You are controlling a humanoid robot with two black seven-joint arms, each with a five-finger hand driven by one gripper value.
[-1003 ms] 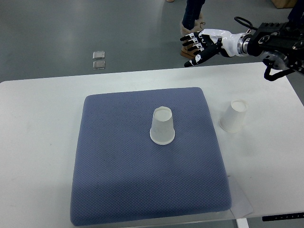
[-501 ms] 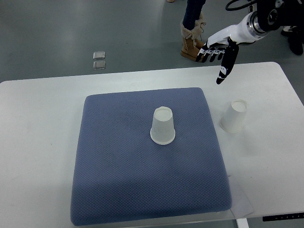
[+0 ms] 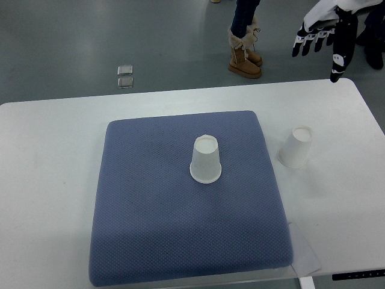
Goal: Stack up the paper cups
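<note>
A white counter point(image 3: 54, 180) fills most of the view, its far edge running left to right and its right end rounded at the corner. A blue-grey textured mat point(image 3: 150, 241) lies across its middle. Beyond the far edge is a smooth grey floor point(image 3: 72, 36) with a dull sheen. Two small square plates point(image 3: 125, 76) sit on the floor at far left. A person's legs in tan boots point(image 3: 243, 57) stand just right of centre.

Robot hand point(image 3: 322, 33) w/ white shell on the back, black finger segments, small white patches on the knuckles and fingertips. Black thumb w/ two white marks, one near its tip. Wrist cut off by the top edge. Person point(image 3: 243, 36) at top: dark blue trousers, tan suede boots w/ pale fur trim, only legs and feet visible.
</note>
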